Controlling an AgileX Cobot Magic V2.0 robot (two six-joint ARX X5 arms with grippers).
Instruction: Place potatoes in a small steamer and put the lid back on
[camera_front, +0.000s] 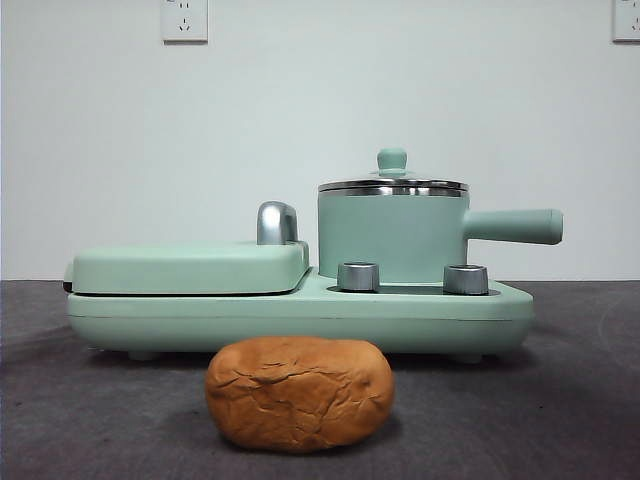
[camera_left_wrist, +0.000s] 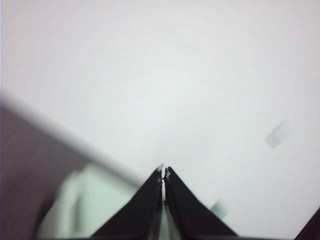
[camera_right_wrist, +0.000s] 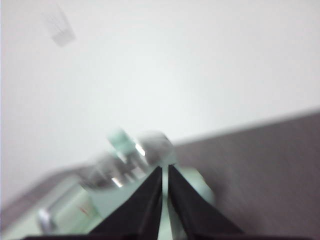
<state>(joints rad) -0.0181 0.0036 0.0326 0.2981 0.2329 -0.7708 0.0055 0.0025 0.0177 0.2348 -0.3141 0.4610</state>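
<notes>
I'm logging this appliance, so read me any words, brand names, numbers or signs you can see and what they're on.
None can be read.
Small steamer, lid, bread loaf: no print shows.
Steel knobs: any marks too small to tell.
Wall sockets: no lettering legible.
Both wrist views: too blurred to read.

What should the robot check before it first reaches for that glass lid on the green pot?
1. Round clear glass lid with mint knob seated on the mint green cylindrical pot: ok.
2. Orange-brown cracked oval bread loaf free on the dark table: ok.
3. Left claw empty, jaws together: ok.
4. Right claw empty, jaws nearly together: ok.
5. Pot interior empty: cannot tell.
</notes>
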